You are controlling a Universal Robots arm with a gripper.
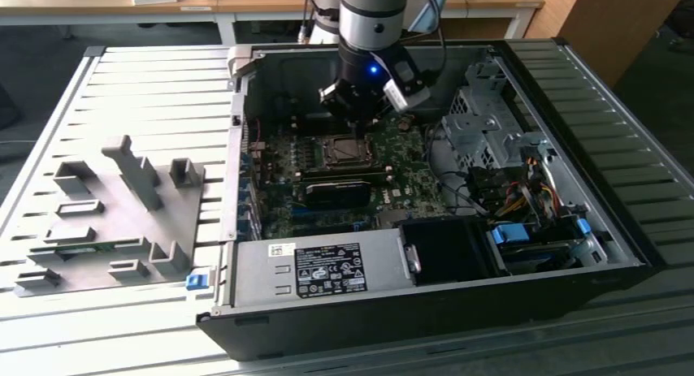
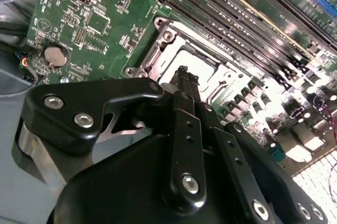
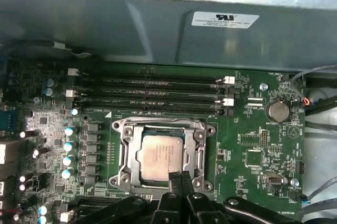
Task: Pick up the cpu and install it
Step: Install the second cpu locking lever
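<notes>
You have the gripper (image 3: 180, 179) with its fingers pressed together, holding nothing, just above the cpu (image 3: 159, 153), which seems seated in the motherboard socket (image 3: 126, 129).

Silver-grey cpu (image 3: 162, 155) in metal socket frame (image 3: 122, 153); green motherboard (image 3: 253, 129); black gripper (image 3: 180, 177); grey fixture blocks (image 1: 119, 213).

I am looking into a robotics lab or test workshop. An open desktop computer case (image 1: 434, 189) lies on its side on a slatted metal bench (image 1: 141, 92), its green motherboard (image 3: 247, 145) exposed. A grey plastic fixture plate (image 1: 109, 222) sits just beside the case on the bench. Behind, a wooden desk (image 1: 260, 2) stands with papers on it, on a dark floor.
</notes>
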